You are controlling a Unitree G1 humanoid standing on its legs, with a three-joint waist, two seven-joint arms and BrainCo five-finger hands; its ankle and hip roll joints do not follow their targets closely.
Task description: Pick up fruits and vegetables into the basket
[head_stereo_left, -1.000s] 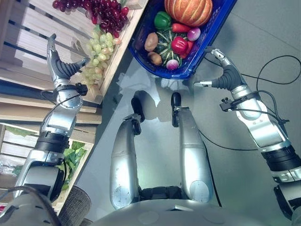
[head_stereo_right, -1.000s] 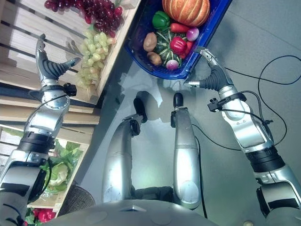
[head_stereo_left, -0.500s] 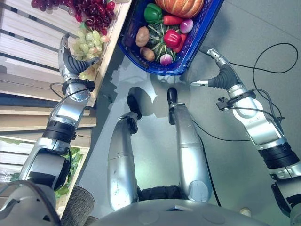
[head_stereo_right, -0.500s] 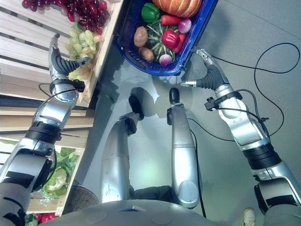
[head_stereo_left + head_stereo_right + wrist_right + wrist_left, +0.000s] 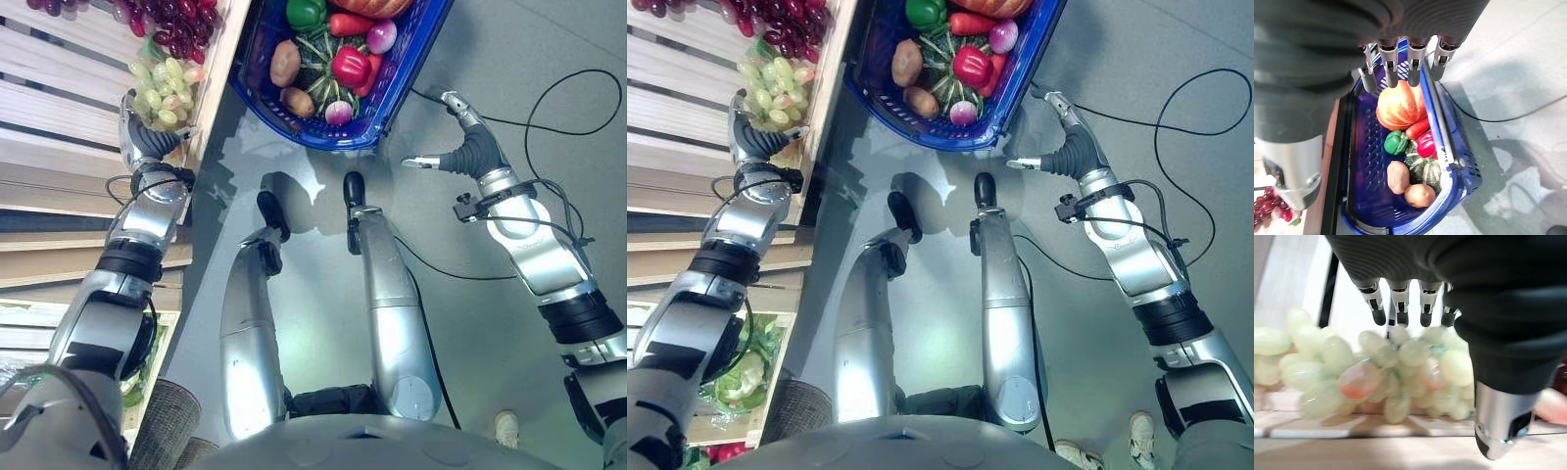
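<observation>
A bunch of green grapes (image 5: pixel 157 86) lies on the edge of a wooden slatted shelf (image 5: pixel 69 108), with dark red grapes (image 5: pixel 176 24) just beyond it. My left hand (image 5: pixel 140 137) is right at the green bunch, open, its straight fingers (image 5: pixel 1400 308) reaching over the grapes (image 5: pixel 1381 377) and its thumb beside them. A blue basket (image 5: pixel 411 69) stands on the floor holding a pumpkin (image 5: pixel 1398 107), a red pepper (image 5: pixel 350 66), a green pepper, potatoes (image 5: pixel 285 62) and other vegetables. My right hand (image 5: pixel 465 152) hovers open beside the basket's near corner, holding nothing.
A lower crate with leafy greens and a cauliflower (image 5: pixel 740 377) sits under the shelf. A woven grey object (image 5: pixel 162 421) stands at the bottom left. A person's shoe (image 5: pixel 1141 426) shows on the grey floor at the lower right.
The camera has shifted. My left hand has moved in toward the green grapes and now sits against the bunch. The right hand stays open beside the basket.
</observation>
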